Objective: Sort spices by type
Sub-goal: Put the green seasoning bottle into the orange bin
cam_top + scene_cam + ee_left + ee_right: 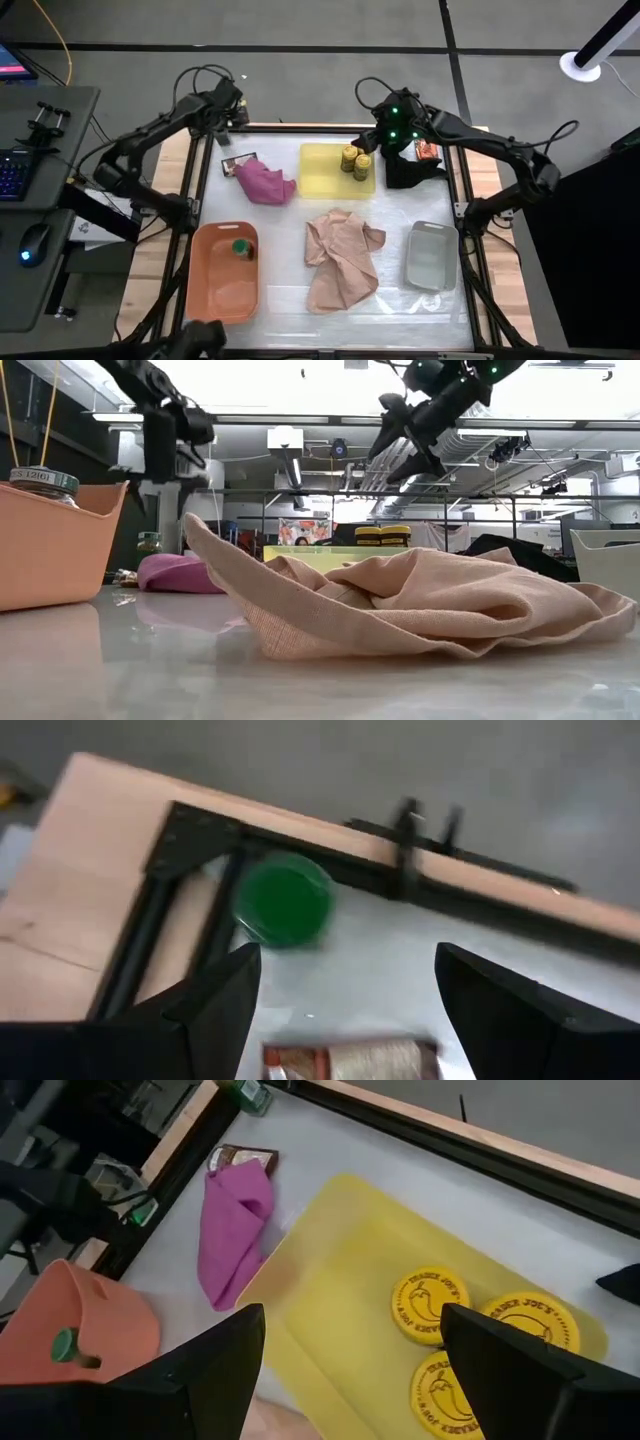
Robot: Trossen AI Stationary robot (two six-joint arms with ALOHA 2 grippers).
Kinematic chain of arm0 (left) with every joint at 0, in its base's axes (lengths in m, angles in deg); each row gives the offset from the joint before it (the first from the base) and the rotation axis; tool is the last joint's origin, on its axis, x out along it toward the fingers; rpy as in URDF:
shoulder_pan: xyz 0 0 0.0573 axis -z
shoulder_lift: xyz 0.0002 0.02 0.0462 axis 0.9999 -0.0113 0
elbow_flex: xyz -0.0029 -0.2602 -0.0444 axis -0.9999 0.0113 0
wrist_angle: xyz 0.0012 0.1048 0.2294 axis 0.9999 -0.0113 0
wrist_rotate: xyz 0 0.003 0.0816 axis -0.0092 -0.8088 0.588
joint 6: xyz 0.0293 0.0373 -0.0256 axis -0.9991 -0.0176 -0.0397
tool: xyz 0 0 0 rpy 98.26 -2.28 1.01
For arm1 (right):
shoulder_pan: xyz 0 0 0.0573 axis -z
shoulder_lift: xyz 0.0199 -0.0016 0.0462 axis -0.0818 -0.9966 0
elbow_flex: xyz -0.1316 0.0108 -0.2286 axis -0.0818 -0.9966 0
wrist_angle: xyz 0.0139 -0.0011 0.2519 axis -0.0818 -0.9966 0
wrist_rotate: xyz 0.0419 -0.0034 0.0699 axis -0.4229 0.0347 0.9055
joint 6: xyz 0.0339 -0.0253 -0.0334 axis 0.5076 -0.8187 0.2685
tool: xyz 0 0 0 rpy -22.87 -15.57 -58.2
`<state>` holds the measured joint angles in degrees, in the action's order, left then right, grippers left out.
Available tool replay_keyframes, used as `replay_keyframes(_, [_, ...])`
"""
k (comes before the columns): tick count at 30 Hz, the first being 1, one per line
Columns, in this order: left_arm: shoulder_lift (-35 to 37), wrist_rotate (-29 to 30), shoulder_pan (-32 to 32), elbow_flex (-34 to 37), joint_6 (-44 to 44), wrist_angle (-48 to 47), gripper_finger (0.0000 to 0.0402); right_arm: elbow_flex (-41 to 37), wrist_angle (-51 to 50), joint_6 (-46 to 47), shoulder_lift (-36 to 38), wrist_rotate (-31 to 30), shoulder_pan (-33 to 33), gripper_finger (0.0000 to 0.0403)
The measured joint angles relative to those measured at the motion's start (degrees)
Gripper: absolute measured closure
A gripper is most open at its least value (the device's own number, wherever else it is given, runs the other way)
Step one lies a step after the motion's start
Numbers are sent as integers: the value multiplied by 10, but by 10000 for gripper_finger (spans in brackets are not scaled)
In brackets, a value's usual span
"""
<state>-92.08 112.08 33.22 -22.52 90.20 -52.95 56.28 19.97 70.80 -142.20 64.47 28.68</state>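
Observation:
Three yellow-lidded jars (430, 1305) stand in the yellow tray (322, 170). One green-lidded jar (285, 900) stands on the table's far left corner. Another green-lidded jar (243, 248) stands in the orange tray (222, 285). A brown packet (238, 163) lies flat beside the pink cloth (265, 183). An orange-red packet (427, 150) lies by the black cloth (410, 170). My left gripper (345, 955) hangs open above the corner green jar and the brown packet. My right gripper (350, 1320) hangs open above the yellow tray, beside its jars.
A crumpled tan cloth (342, 258) lies in the middle of the table. A grey tray (432, 257) sits at the right, near side. The black frame rail (420, 880) and the wooden border run just behind the corner green jar.

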Motion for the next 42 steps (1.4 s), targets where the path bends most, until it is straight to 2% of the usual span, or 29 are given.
replay_keyframes(4, [-30,65,-3,0,35,17,118,0,2,19,-4,-2,1,105])
replay_keyframes(9, [-52,112,3,0,60,22,118,0,4,35,-4,-3,1,105])
replay_keyframes(21, [-104,191,10,0,109,11,118,0,1,35,-4,-10,1,105])
replay_keyframes(26, [-125,184,10,0,170,-2,118,0,-3,31,-4,-2,0,105])
replay_keyframes(30, [-128,204,10,0,225,0,118,0,-5,26,-4,-1,0,105])
replay_keyframes(33, [-135,218,10,0,235,8,118,0,-5,25,-4,0,0,105])
replay_keyframes(42, [-140,196,12,0,276,4,123,0,-5,15,-4,0,0,105])
